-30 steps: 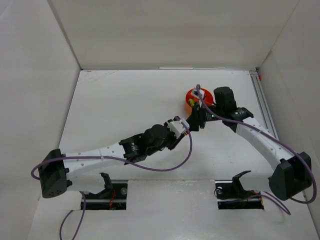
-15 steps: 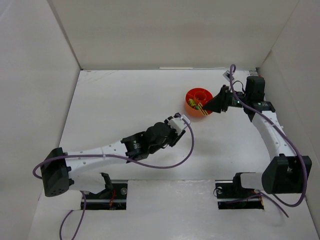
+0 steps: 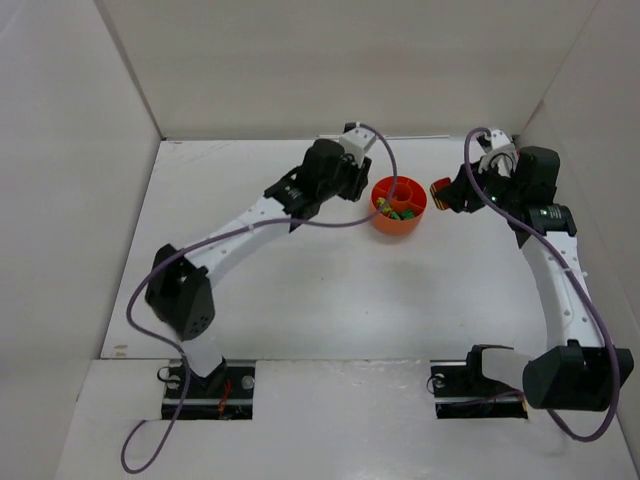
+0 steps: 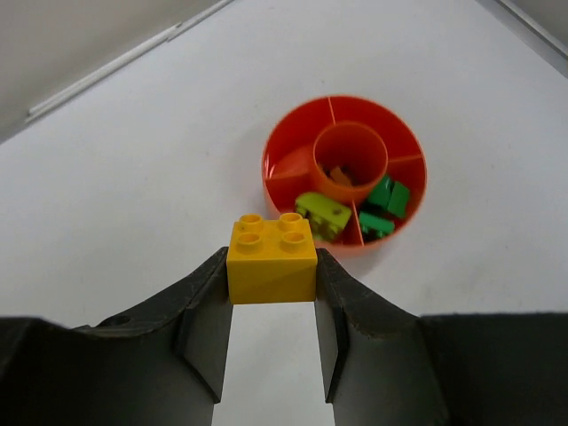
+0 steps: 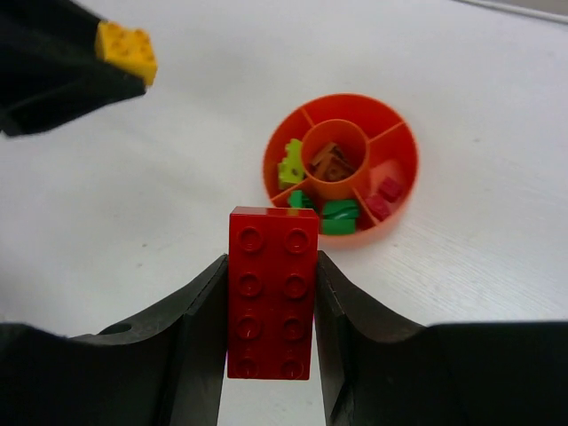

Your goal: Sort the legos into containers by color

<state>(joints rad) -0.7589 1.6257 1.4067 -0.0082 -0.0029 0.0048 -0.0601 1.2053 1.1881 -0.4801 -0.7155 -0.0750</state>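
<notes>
Legos: most lie sorted in the orange bowl (image 3: pixel 398 226); two more are in the grippers, one each.

White table (image 3: pixel 280 270): the bowl stands toward its far side, right of centre.

Left arm (image 3: pixel 240 225): stretched far forward, ending just left of the bowl. Right arm (image 3: pixel 555 275): reaches up the right side, ending just right of the bowl. The bowl sits between the two tools.

Left gripper (image 4: pixel 272 259): jaws set narrow, clamped on the sides of a yellow brick (image 4: pixel 272 266), four studs facing up. In its wrist view the bowl lies beyond the brick.

Right gripper (image 5: pixel 272 266): jaws narrow, clamped on the long sides of a red brick (image 5: pixel 272 302), eight studs showing. The bowl lies beyond it, and the yellow brick is visible at upper left.

Bowl contents, right wrist view:
- central cup: brown bricks (image 5: pixel 330 165)
- left compartment: lime-yellow bricks (image 5: pixel 290 165)
- near compartment: green bricks (image 5: pixel 335 216)
- right compartment: small red bricks (image 5: pixel 384 195)

Exact count per compartment: cannot tell.
</notes>
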